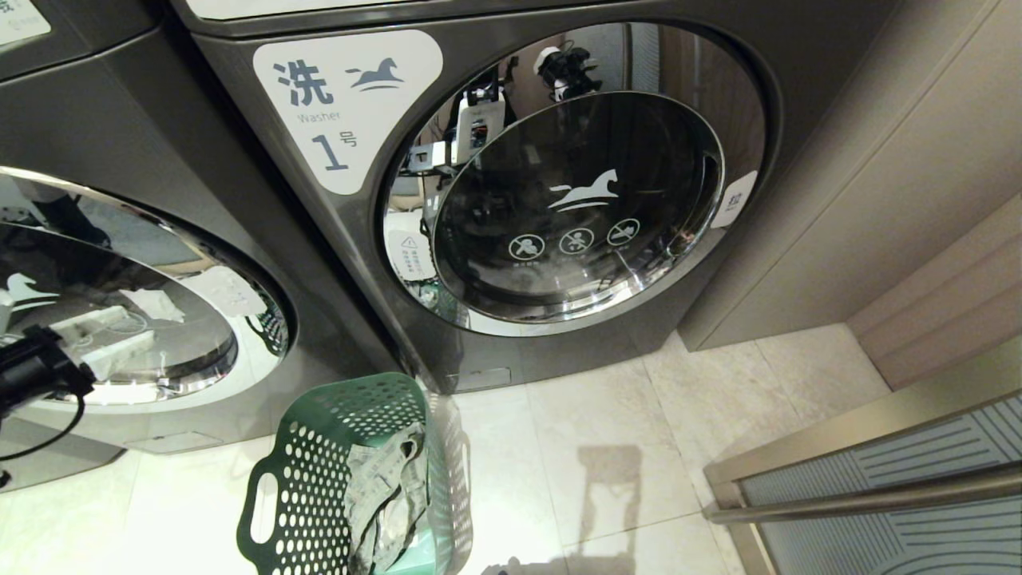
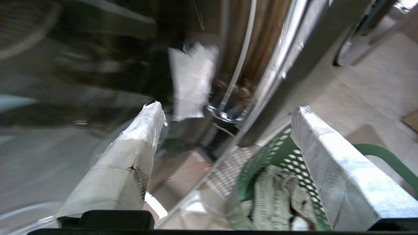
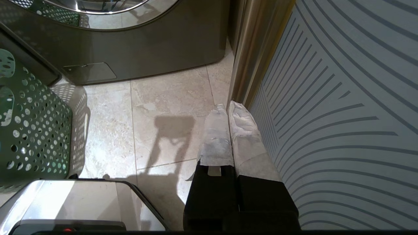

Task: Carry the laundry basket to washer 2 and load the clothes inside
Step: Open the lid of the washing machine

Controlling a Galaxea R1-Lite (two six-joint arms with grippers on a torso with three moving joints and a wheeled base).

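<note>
- Standing on the tiled floor, the laundry basket sits just in front of the gap between two dark grey washers, with the clothes bundled inside against its far wall.
- Washer on the left: door closed, no number label in view; judged to be washer 2, since the neighbouring machine carries the label 1. Mistaking one for the other would put the load in the wrong drum.
- Left gripper: fingers spread wide and empty, close before the left washer's door glass, to the left of the basket. Risk: the padded fingers could slide off the polished rim instead of catching the door's edge, or scrape the glass.
- Door swing: the basket stands near the washer's front, so an opening door may strike or push it.
- Right gripper: fingers pressed together, empty, hanging low beside a striped panel, well away from the work.
</note>
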